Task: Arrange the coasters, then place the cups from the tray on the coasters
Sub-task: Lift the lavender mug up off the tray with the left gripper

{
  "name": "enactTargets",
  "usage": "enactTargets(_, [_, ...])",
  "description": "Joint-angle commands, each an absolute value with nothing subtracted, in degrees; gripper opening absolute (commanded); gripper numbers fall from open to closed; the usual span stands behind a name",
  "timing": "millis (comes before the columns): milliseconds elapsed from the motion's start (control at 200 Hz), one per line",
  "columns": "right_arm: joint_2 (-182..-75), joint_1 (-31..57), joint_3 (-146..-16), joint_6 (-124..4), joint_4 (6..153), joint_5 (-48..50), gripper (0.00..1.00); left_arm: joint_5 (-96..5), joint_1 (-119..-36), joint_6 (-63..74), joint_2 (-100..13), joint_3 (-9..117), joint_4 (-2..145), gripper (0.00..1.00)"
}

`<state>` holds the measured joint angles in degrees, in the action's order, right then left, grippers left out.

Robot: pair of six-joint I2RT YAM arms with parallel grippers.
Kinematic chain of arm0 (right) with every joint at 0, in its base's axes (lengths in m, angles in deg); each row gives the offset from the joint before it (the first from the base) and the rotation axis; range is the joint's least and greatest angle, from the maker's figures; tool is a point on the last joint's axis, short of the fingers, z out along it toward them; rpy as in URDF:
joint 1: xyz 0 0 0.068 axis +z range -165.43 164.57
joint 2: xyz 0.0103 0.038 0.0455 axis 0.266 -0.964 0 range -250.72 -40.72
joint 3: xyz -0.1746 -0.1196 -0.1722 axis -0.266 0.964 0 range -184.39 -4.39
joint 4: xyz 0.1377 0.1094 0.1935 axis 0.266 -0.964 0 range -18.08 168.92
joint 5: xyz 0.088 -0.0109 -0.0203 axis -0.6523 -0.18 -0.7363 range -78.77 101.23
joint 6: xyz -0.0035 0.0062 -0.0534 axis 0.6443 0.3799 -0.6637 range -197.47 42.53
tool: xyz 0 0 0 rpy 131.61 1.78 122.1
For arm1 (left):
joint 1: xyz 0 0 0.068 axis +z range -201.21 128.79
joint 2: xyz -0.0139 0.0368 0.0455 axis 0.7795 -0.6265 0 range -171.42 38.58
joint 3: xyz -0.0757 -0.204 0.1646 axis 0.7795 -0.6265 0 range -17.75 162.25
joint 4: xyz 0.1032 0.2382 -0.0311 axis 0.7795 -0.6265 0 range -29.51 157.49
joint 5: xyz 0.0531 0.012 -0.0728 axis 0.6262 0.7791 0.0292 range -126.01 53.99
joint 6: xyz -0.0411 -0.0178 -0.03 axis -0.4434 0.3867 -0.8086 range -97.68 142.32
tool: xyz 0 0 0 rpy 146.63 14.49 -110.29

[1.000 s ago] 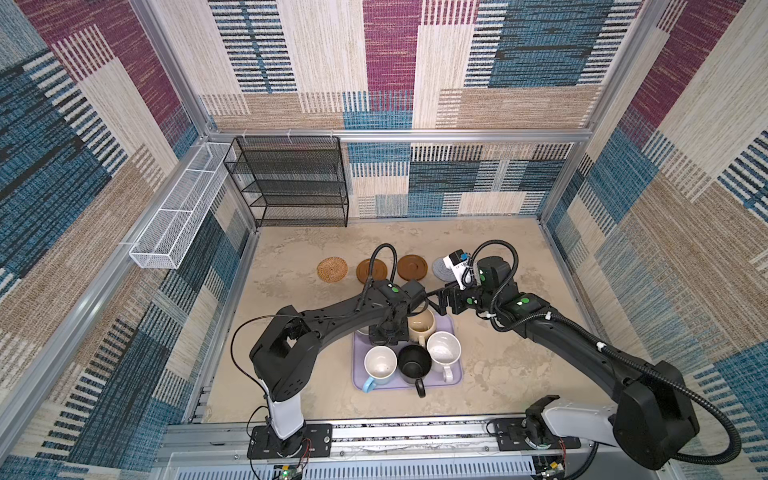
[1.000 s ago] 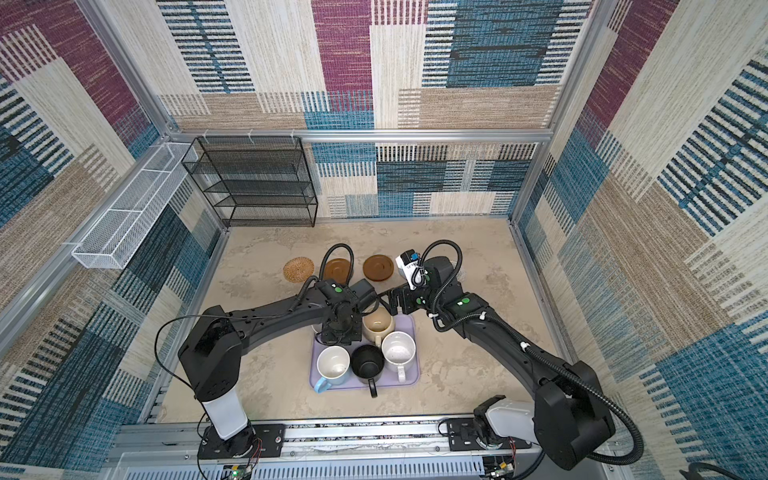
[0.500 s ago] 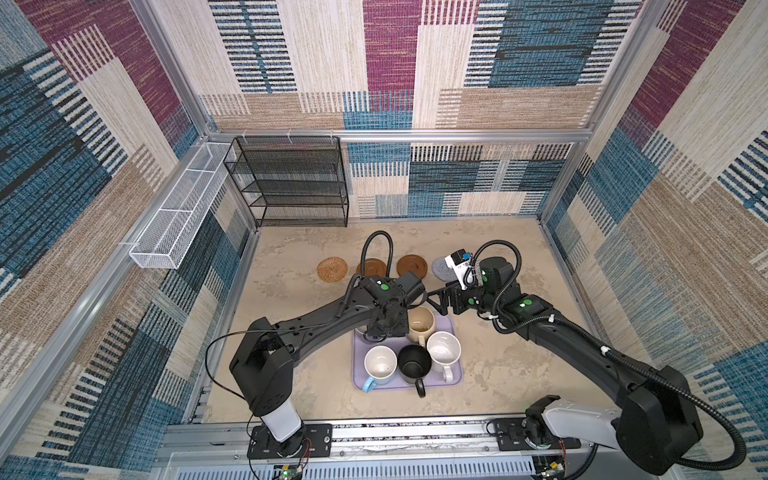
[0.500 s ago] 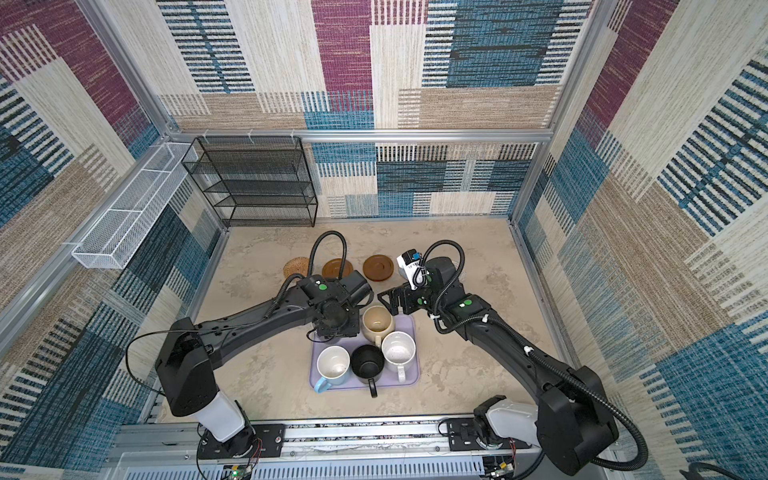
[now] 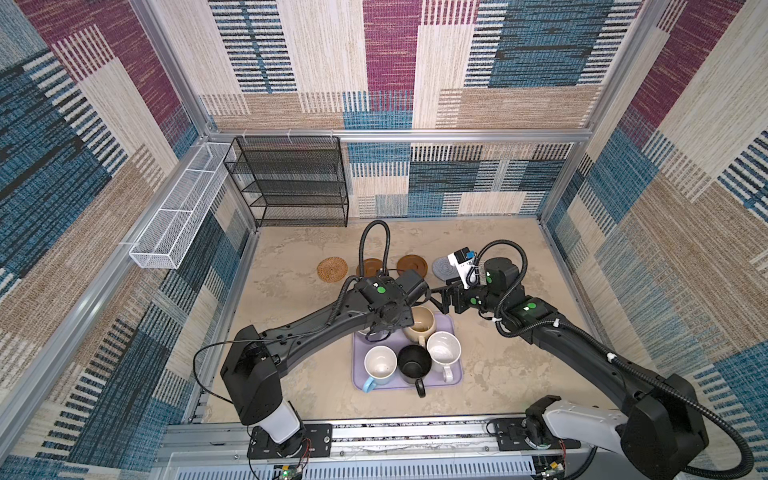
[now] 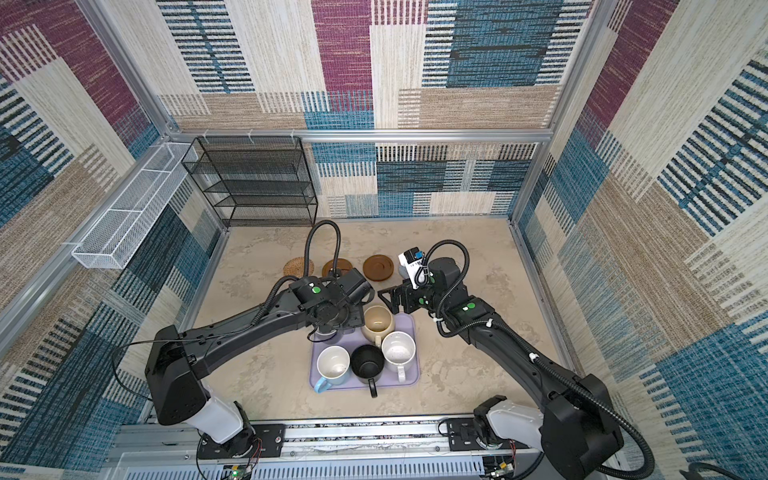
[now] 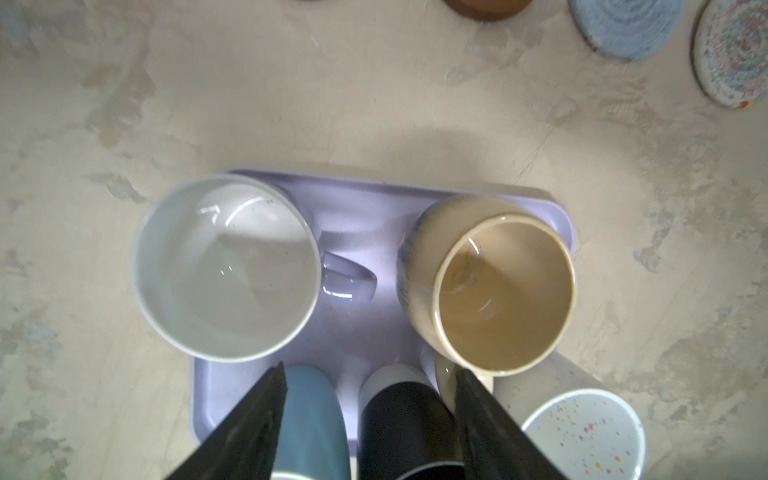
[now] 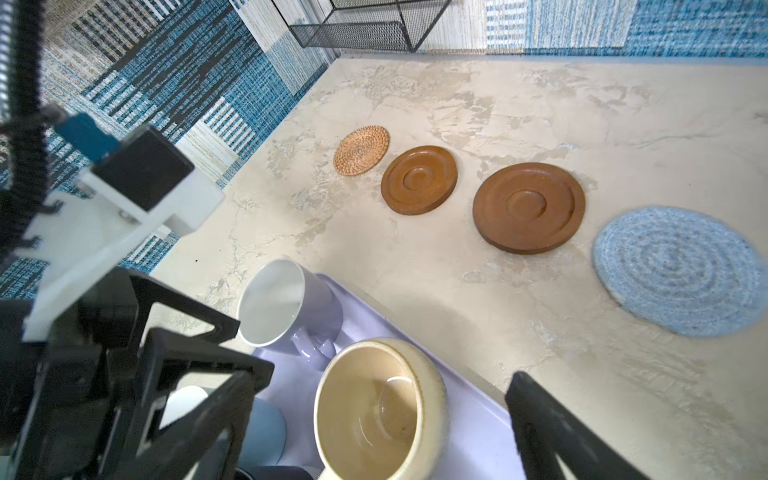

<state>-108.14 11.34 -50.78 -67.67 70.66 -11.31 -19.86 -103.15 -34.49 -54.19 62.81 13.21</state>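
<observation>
All five mugs [image 7: 226, 266] stand on the flat lavender plastic tray [image 7: 353, 187]. The round flat coasters [image 8: 528, 206] lie bare in a row beyond it.

My left gripper [image 7: 369, 370] hangs, fingers apart, over the light blue mug [image 7: 309, 415] and black mug [image 7: 407, 419]. The right gripper [image 8: 386, 374], fingers wide apart, is over the rounded beige mug [image 8: 374, 415].

Risk: the mugs crowd, so a descending finger could clip a neighbour, or the grippers could knock together.

Black arms [image 5: 316, 328], white bases [image 5: 282, 419], green dots [image 5: 379, 290]

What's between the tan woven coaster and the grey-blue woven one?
Two dark brown grooved wooden coasters sit there in a row, none touching, between the tan woven rattan coaster and the grey-blue woven coaster. The right wrist view shows it.
</observation>
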Motion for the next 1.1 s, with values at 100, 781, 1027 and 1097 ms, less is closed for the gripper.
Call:
enactTargets(100, [-107.6,11.33,-49.42,-69.84,76.33,-12.83,0.92,-14.55,-102.35,-32.18,-51.08,60.49,9.93,0.61])
enactTargets(781, [-118.57,16.92,-57.24,-70.39,72.76,-11.04,0.84,-19.26,-98.51,-35.08,-37.51,41.11,19.59,0.78])
enactTargets(1027, [-117.63,16.9,-55.66,-71.2,72.72,-8.66,0.84,-24.64,-94.9,-28.65,-35.9,36.24,32.99,0.88])
enactTargets(1097, [-117.6,16.9,-55.33,-71.44,72.76,-7.98,0.84,-24.9,-94.76,-27.0,-37.16,37.12,33.33,0.91])
